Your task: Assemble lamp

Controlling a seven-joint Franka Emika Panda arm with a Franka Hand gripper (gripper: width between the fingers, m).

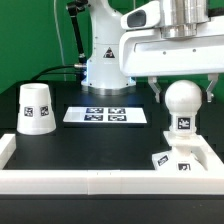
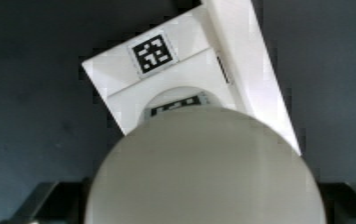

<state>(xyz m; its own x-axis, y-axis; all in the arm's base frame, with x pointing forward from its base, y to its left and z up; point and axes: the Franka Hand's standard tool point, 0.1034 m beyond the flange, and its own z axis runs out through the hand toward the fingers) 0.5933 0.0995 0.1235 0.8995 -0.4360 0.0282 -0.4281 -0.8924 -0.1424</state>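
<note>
The white bulb [image 1: 183, 100], ball end up, stands on the flat square base [image 1: 172, 158] at the exterior view's right, close to the front wall. My gripper [image 1: 183, 97] is closed on the ball, one finger on each side. In the wrist view the bulb [image 2: 201, 160] fills the space between the fingers [image 2: 43, 202], and the base [image 2: 148, 70] with its tag lies beyond it. The cone-shaped shade [image 1: 37, 108] stands apart at the exterior view's left.
The marker board [image 1: 105, 115] lies flat at the middle of the black table. A low white wall [image 1: 90, 180] runs along the front and sides. The arm's white pedestal [image 1: 105, 65] stands behind the marker board.
</note>
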